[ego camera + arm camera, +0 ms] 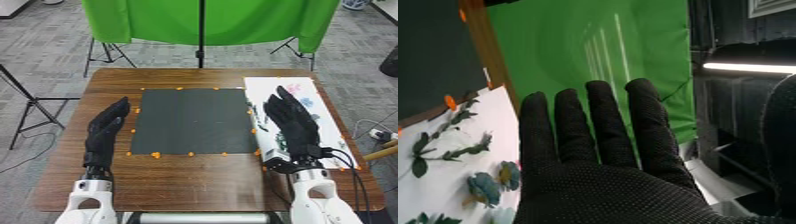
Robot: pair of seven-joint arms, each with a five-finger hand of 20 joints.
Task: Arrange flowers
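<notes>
And here the brown table (178,187) is filling the middle of the scene, with the green cloth (151,25) hanging beyond its far edge. Two white arms are coming in from the near side, one at left, one at right. The dark mat (191,122) is lying flat across the middle of the table, and just to its right the white sheet (262,85) is stretching from near to far.

Now the hands! The left hand (107,127) is hanging left of the mat, its fingers half bent, pointing to the far right, gripping nothing. Over on the right, the right hand (298,120) is hovering above the sheet, its fingers straight and slightly spread, holding nothing; it isn't touching any flower.

And the flowers are lying on the sheet, around and beneath that hand. A pink flower (294,88) is sitting towards the far end, near the fingertips; a blue flower (306,102) is resting nearer, just right of the fingers. A leafy stem (456,152) is lying at the sheet's left side, close to the mat. Smallest of all, orange bits (156,155) are dotting the mat's edges.
</notes>
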